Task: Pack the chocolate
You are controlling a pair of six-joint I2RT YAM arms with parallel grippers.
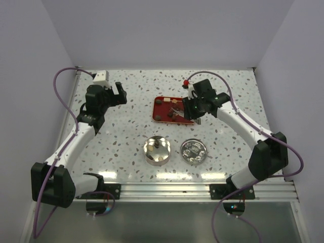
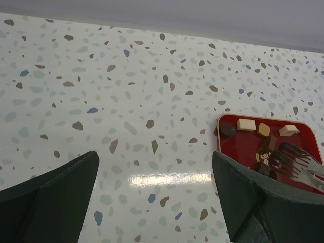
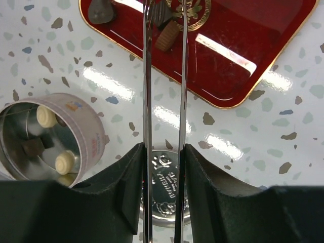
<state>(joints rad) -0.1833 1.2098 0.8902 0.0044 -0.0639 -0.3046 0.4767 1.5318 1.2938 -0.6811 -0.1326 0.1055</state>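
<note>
Several small chocolates lie on the red tray point(image 1: 163, 109): a dark round one point(image 2: 228, 130), two cream ones point(image 2: 246, 124) and a mid-brown one point(image 2: 264, 129). My right gripper point(image 1: 195, 109) point(image 3: 164, 149) is shut on metal tongs point(image 3: 147, 91). The tong tips reach onto the tray point(image 3: 243, 45), with a mid-brown chocolate point(image 3: 167, 36) in front of them. The round tin point(image 1: 157, 150) holds cream pieces point(image 3: 46, 116) and a dark piece point(image 3: 34, 147). My left gripper point(image 1: 119, 93) point(image 2: 155, 167) is open and empty over bare table left of the tray point(image 2: 238, 147).
The tin's shiny embossed lid point(image 1: 193, 151) lies right of the tin, and in the right wrist view the lid point(image 3: 164, 187) sits below my right gripper. A white block point(image 1: 102, 77) and a small red knob point(image 1: 186, 81) are parts on my arms.
</note>
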